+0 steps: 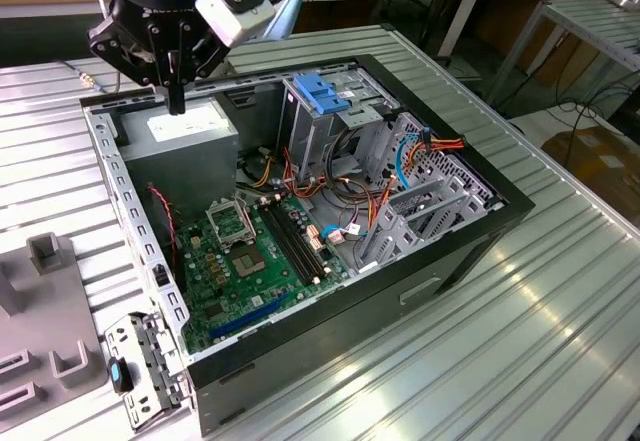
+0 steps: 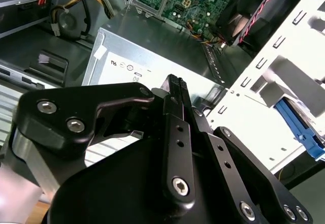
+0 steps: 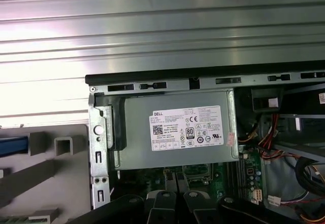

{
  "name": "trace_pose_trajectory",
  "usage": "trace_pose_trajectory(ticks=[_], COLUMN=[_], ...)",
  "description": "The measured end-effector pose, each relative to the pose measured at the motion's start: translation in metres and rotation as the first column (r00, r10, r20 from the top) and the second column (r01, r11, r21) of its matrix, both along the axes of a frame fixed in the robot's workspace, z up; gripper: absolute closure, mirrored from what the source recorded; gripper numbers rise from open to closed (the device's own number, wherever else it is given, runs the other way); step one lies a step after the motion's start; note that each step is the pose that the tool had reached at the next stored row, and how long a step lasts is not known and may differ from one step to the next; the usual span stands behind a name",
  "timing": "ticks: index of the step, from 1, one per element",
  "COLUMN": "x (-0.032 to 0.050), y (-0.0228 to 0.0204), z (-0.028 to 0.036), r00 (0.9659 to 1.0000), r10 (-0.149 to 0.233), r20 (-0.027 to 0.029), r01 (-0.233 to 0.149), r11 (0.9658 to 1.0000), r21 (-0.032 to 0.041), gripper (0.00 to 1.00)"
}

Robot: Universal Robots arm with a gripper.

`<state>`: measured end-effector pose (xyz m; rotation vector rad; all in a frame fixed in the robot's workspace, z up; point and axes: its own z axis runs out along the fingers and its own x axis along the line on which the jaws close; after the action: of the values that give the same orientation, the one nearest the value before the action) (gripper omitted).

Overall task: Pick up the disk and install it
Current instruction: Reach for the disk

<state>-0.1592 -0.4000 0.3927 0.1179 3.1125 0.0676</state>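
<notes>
My gripper [image 1: 177,103], fingers pressed together and empty, hangs over the grey power supply [image 1: 190,133] at the exterior view's left of the open case [image 1: 330,333]. The blue-handled drive cage [image 1: 322,111] stands to its right. Where the disk lies I cannot tell.

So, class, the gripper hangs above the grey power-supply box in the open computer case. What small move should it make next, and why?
Probably move a little to the exterior view's left, fingers shut, keeping above the case. The gripper is shut on nothing over the power-supply box, so it has no disk to install. In the second wrist view its closed fingers have no disk beneath them.
</notes>
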Motion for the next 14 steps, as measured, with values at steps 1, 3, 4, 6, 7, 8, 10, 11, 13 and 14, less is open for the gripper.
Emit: trace_pose_trajectory(ticks=[1,3,4,6,7,8,10,11,13,14], x=[-0.0009,-0.0035,-0.0047,-0.0064,-0.0068,-0.0077,-0.0102,-0.0108,-0.0132,-0.0139], y=[0.0,0.0001,0.0001,0.0001,0.0002,0.0001,0.0001,0.0001,0.0001,0.0001], z=[0.0,0.0,0.0,0.0,0.0,0.0,-0.0001,-0.0001,-0.0001,-0.0001], r00=[1.0,1.0,1.0,1.0,1.0,1.0,1.0,1.0,1.0,1.0], r10=[0.0,0.0,0.0,0.0,0.0,0.0,0.0,0.0,0.0,0.0], r20=[0.0,0.0,0.0,0.0,0.0,0.0,0.0,0.0,0.0,0.0], r01=[0.0,0.0,0.0,0.0,0.0,0.0,0.0,0.0,0.0,0.0], r11=[1.0,1.0,1.0,1.0,1.0,1.0,1.0,1.0,1.0,1.0], r21=[0.0,0.0,0.0,0.0,0.0,0.0,0.0,0.0,0.0,0.0], gripper=[0.85,0.85,0.85,0.85,0.85,0.85,0.85,0.85,0.85,0.85])
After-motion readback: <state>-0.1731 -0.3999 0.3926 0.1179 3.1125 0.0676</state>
